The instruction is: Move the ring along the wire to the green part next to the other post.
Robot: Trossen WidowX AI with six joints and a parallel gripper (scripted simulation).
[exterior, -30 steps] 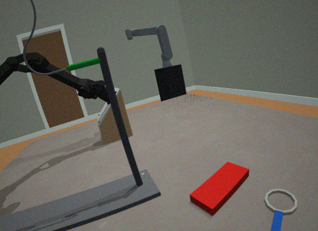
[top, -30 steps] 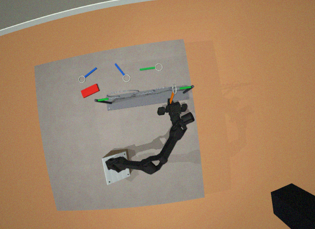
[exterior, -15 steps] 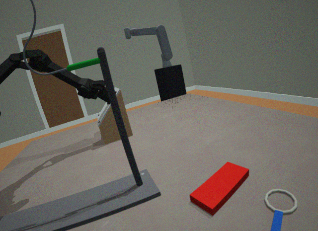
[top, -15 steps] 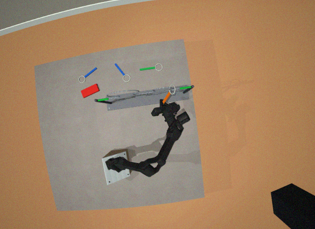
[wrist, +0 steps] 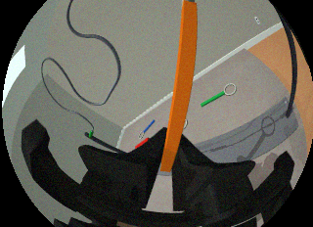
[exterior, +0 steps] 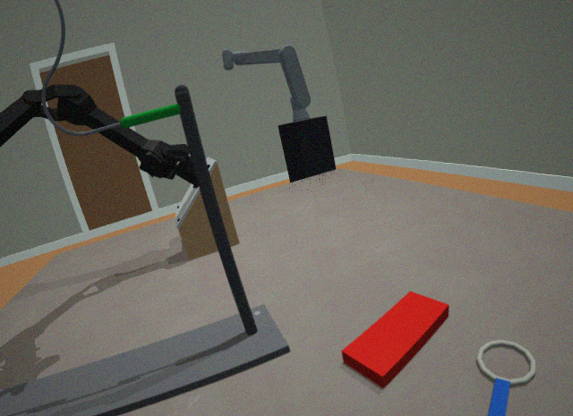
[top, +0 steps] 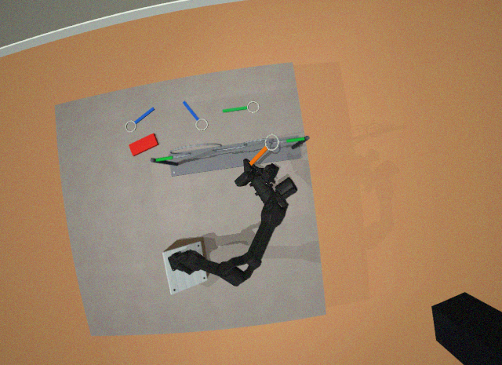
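Note:
The orange handle is held at its lower end by my gripper, which is shut on it. The ring is at the handle's far end, just left of the right green part, level with the thin grey wire. Whether ring and wire touch cannot be told; the ring is outside the wrist view. The left green part joins the left post. The wire rises and bends between the posts.
The base plate lies under the wire. Behind it lie a red block, two blue-handled rings and a green-handled ring. The right post stands close to my gripper's right.

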